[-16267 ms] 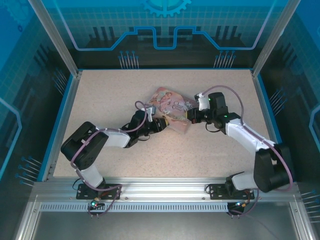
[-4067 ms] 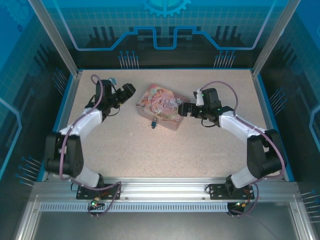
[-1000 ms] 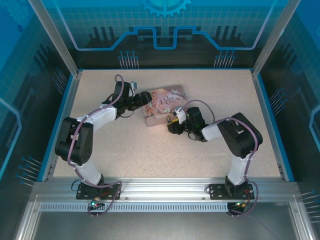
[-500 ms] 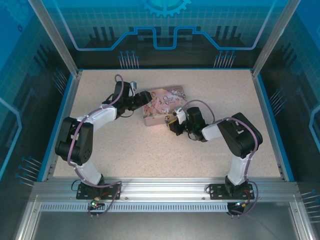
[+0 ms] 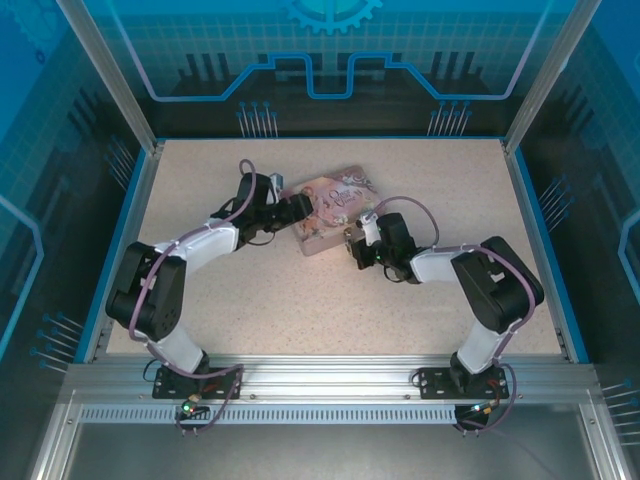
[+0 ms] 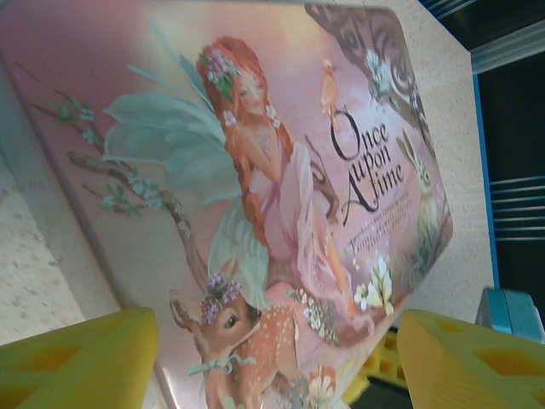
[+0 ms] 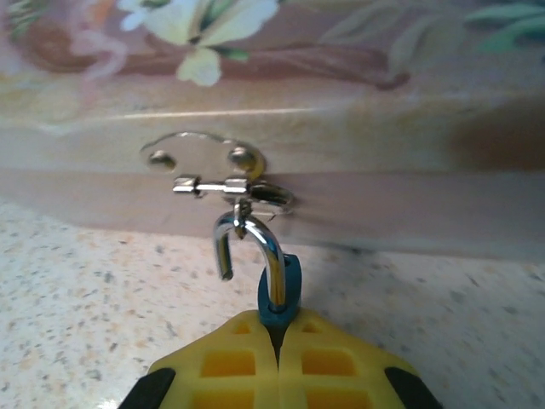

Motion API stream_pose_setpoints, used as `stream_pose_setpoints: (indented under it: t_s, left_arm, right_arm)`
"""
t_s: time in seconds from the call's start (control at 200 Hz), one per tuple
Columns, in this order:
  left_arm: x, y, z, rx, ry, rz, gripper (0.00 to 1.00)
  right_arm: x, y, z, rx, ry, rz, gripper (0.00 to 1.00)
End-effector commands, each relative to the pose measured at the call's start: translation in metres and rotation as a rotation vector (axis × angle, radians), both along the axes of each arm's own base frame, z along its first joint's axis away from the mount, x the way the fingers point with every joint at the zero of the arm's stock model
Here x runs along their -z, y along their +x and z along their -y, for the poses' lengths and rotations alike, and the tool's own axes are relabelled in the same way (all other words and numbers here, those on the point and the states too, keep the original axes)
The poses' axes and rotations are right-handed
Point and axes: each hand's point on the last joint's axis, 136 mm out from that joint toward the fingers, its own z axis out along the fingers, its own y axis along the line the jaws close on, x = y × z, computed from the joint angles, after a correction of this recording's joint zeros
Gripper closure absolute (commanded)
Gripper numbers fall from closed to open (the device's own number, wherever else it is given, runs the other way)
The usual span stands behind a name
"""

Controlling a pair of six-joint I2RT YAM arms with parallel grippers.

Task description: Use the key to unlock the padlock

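Now tin [image 5: 330, 205] swung round since half second ago; left hand [image 6: 277, 358] spread astride it. Right hand [image 7: 277, 362] pinching padlock [image 7: 281, 294]; shackle [image 7: 252, 234] just ahead, one end free, hooked in hasp [image 7: 230, 183]: likely unlocked.

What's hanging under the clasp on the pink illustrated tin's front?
The tiny blue-teal padlock: its silvery shackle, one end free, hooks the clasp ring. The right gripper's yellow fingers cover most of its body, keyhole included.
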Motion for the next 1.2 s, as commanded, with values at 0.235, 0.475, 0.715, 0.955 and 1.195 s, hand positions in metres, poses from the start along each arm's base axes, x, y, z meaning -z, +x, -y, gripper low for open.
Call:
stream_pose_setpoints:
  t_s: [0.235,0.475,0.715,0.955,1.195]
  left_arm:
    - [-0.033,-0.024,0.022,0.021,-0.016,0.055,0.24]
    - [-0.089,-0.023,0.029,0.071,0.016,0.171,0.22]
    - [-0.071,-0.019,0.085,0.195,-0.04,0.131,0.24]
    - [-0.03,-0.019,0.105,0.219,-0.035,0.053,0.24]
    - [0.005,-0.031,0.103,0.203,-0.019,-0.023,0.24]
  right_arm:
    - [0.009,-0.003,0.034,0.159,-0.148,-0.067,1.0]
    - [0.001,-0.001,0.025,0.139,-0.079,-0.069,1.0]
    - [-0.006,0.001,0.026,0.176,0.057,-0.108,1.0]
    - [-0.01,0.003,0.027,0.189,0.111,-0.126,1.0]
    - [-0.013,0.009,0.04,0.259,0.201,-0.168,1.0]
